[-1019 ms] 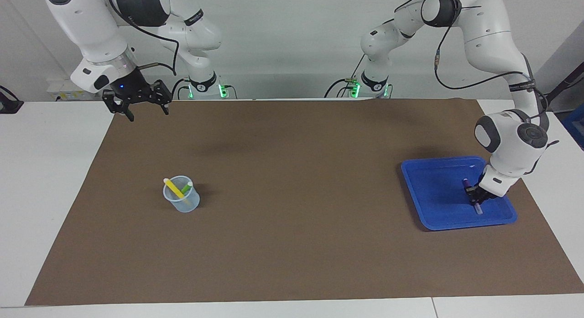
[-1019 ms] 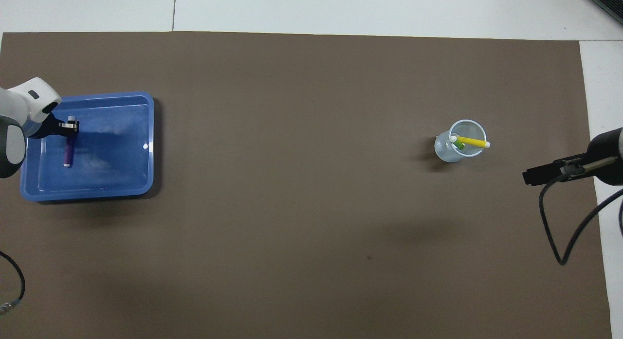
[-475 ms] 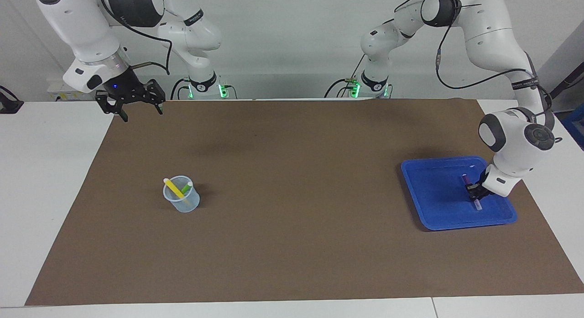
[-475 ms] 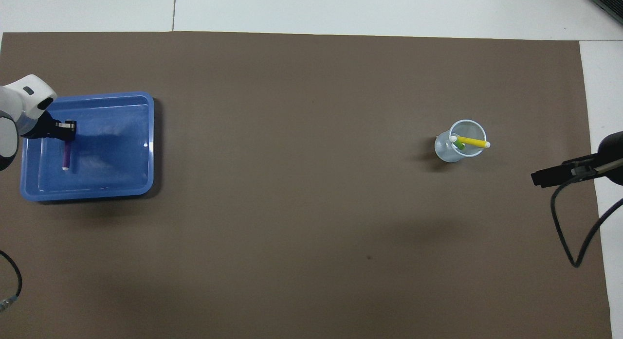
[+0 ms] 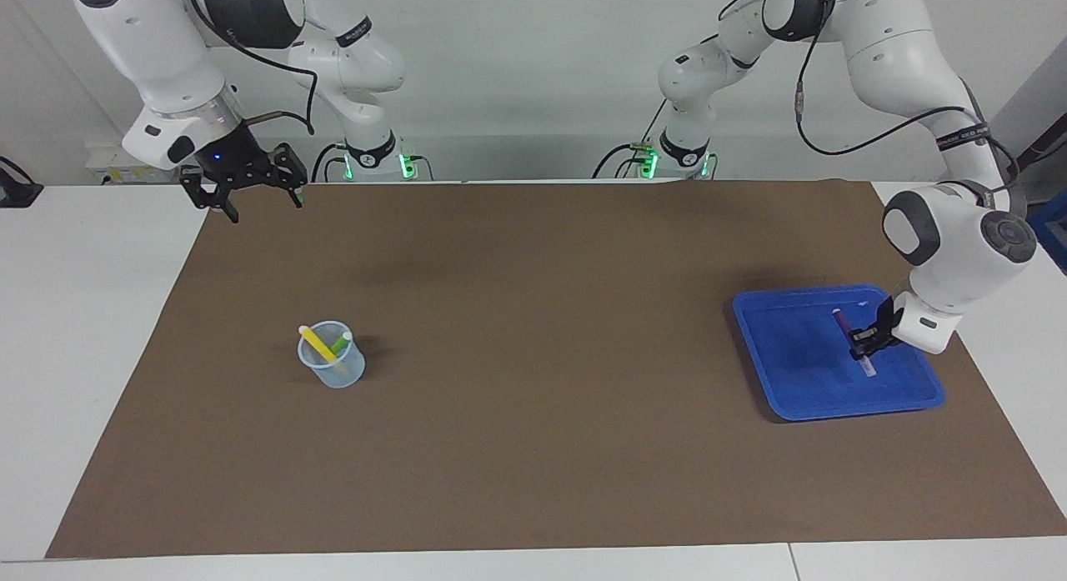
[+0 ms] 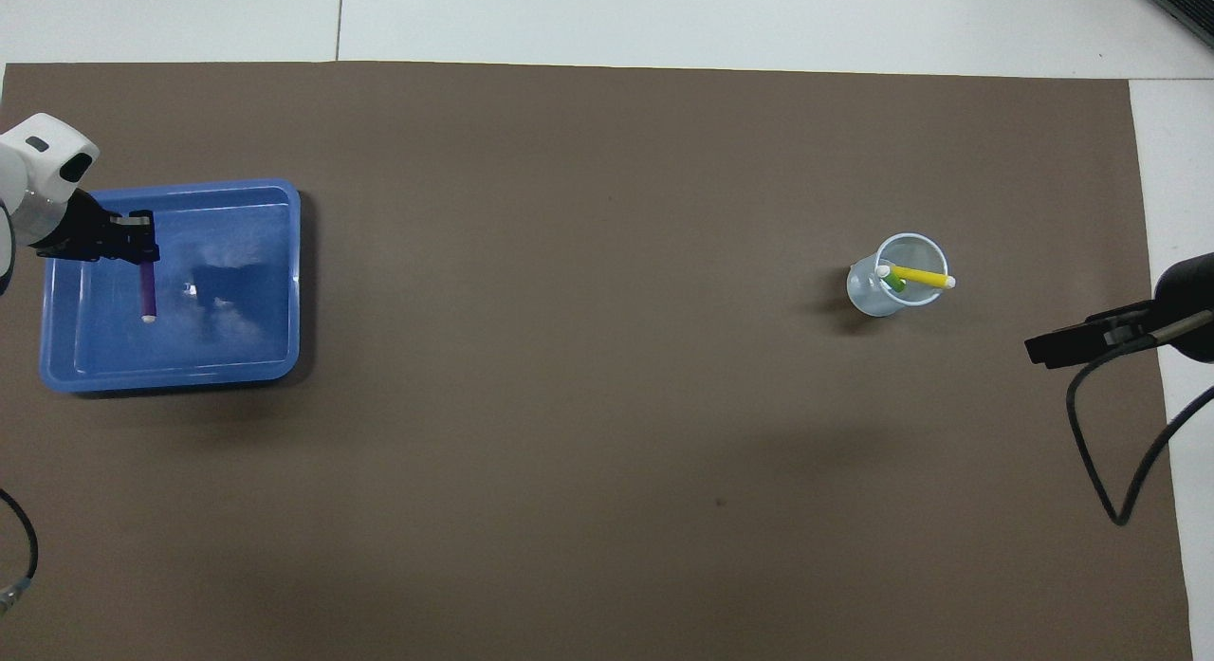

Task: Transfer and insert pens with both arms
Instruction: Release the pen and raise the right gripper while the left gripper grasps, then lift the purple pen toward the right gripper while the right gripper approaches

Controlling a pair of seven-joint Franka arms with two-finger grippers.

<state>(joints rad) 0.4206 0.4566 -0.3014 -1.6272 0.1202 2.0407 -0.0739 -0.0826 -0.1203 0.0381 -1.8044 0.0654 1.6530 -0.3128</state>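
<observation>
My left gripper (image 5: 863, 341) is shut on the purple pen (image 5: 844, 323) and holds it tilted a little above the blue tray (image 5: 800, 389). In the overhead view the left gripper (image 6: 142, 248) grips the pen (image 6: 148, 299) near one end over the tray (image 6: 275, 358). The yellow pen (image 5: 317, 343) and the green pen (image 5: 340, 344) stand leaning in a clear cup (image 5: 333, 371) toward the right arm's end; they also show in the overhead view, yellow pen (image 6: 920, 278), green pen (image 6: 892, 283), cup (image 6: 865, 291). My right gripper (image 5: 260, 202) is open and empty, raised over the mat's corner by its base.
A brown mat (image 5: 533, 398) covers most of the white table (image 5: 83, 331). Smaller white arms with green lights (image 5: 371, 147) stand at the table's robot edge. A black cable (image 6: 1100, 452) hangs from the right arm.
The left gripper has risen with the purple pen, lifting it off the tray floor. The right gripper has shifted only slightly.
</observation>
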